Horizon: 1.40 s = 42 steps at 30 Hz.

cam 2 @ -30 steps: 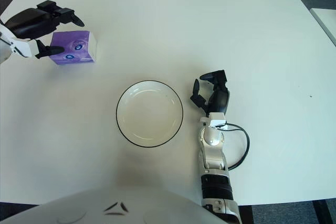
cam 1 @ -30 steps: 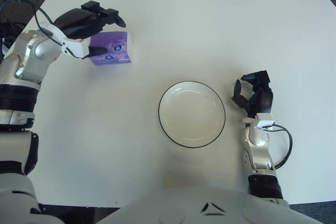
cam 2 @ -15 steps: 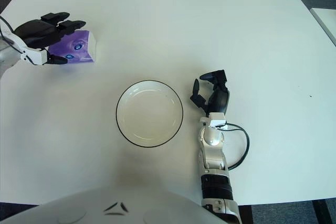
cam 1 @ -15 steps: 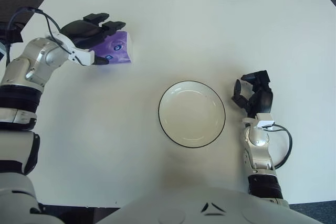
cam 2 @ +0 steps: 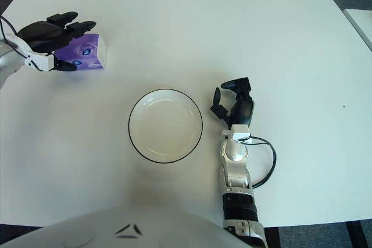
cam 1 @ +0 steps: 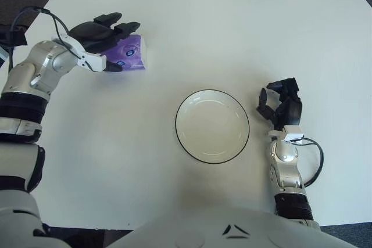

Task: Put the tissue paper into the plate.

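Note:
A purple tissue pack (cam 1: 131,56) lies on the white table at the far left. My left hand (cam 1: 110,42) is spread over its left part, with the fingers (cam 1: 119,26) stretched flat across the top and the thumb at the near edge; the pack stays flat on the table. The white plate (cam 1: 213,92) with its dark rim stands in the middle, with nothing in it. My right hand (cam 1: 280,106) shows just right of the plate, fingers loosely curled and holding nothing.
The white table (cam 1: 244,33) ends at dark floor along the far side and the left. A black cable (cam 1: 317,161) loops beside my right wrist.
My left hand came down from above the tissue pack and flattened over it. Over the last half second it barely moved. The right hand and the plate stayed still.

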Motion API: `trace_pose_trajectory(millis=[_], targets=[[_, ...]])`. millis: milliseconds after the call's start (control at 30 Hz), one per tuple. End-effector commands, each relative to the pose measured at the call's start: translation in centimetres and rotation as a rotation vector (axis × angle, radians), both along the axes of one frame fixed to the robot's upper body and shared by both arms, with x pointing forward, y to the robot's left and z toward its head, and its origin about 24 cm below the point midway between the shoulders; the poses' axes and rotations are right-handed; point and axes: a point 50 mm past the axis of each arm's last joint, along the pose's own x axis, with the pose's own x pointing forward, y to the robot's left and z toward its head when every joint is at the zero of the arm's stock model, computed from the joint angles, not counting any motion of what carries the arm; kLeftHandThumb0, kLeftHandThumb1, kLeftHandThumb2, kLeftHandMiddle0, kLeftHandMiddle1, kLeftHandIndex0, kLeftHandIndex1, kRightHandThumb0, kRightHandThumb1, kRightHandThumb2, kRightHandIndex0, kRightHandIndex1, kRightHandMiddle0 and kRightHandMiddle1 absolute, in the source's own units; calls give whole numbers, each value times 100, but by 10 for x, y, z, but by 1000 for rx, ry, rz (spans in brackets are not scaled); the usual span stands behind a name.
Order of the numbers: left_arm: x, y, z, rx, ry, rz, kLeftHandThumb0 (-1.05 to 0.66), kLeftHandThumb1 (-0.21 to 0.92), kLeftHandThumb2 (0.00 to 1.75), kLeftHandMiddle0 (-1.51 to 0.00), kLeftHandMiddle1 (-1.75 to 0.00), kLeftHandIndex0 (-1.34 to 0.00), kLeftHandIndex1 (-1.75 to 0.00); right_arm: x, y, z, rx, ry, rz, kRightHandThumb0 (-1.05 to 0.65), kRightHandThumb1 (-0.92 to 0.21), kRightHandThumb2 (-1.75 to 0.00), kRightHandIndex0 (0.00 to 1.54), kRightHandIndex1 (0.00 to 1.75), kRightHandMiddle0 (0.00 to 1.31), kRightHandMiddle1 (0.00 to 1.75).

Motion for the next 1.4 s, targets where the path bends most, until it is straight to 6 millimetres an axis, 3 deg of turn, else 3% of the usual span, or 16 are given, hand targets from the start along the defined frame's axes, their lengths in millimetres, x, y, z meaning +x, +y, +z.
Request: trace_pose_trajectory(millis=[0,333,633,833,1100,1200,1367], targets=[[3,-2,-4,9,22,3,-102,48,84,0,0,0,0,-24,3,-46,28,220,-13,-39,-61,-96,55,135,38,175],[6,-4,-10,-19,47,-5,-100,47,83,0,0,0,0,-25,3,-45,33,213,-13,-39,-60,-96,56,136,38,175],[10,-15,-19,-29,103,-8,-97,39,89,0,0,0,0,-25,3,-45,35,206,-13,-40,-60,-98,55,135,39,175],[16,-24,-38,-33,174,15,-95,35,93,0,0,0,0,-26,4,-45,30,206,-15,-40,-60,-98,56,136,39,175],[31,-23,-88,-4,259,114,-96,34,95,0,0,0,0,-27,3,-44,31,200,-18,-40,-59,-99,56,135,40,175],[33,-28,-81,5,261,82,-98,35,95,0,0,0,0,-28,3,-44,31,200,-19,-40,-59,-99,56,136,40,175],[35,-29,-87,21,290,87,-102,39,91,0,0,0,0,-28,2,-45,33,201,-26,-40,-60,-98,56,135,39,175]])
